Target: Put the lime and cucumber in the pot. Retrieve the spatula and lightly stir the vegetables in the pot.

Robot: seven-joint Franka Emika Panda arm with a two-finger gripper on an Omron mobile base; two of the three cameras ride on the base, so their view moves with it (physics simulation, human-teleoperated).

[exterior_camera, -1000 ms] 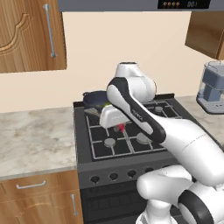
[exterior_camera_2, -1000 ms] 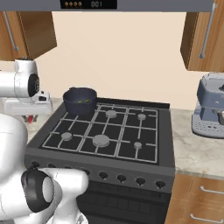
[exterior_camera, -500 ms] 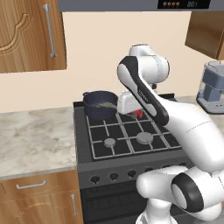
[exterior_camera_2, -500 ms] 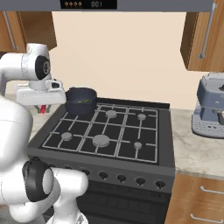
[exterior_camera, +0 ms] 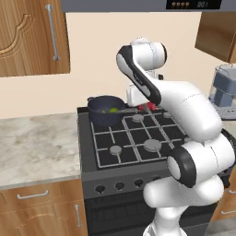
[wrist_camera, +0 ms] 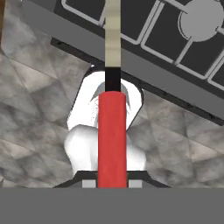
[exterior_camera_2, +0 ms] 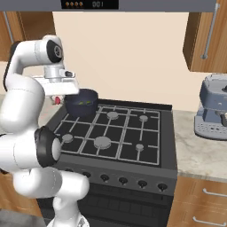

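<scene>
The arm is lifting and swinging over. A moment ago the pincer (exterior_camera: pixel 147 107) was hanging lower in front of the stove (exterior_camera: pixel 133 138); now it is sitting up well short of the pot (exterior_camera: pixel 106 110). It is squeezing tight on the red handle of the spatula (wrist_camera: pixel 112 135), and the silver end is sticking out away from the pincer, towards the stove. The vegetables (exterior_camera: pixel 110 110) are lying inside the pot, well away from that end, so I think the stirring is coming next. Little lit numbers are glowing on the hood panel (exterior_camera_2: pixel 90 4) high above the pincer.
</scene>
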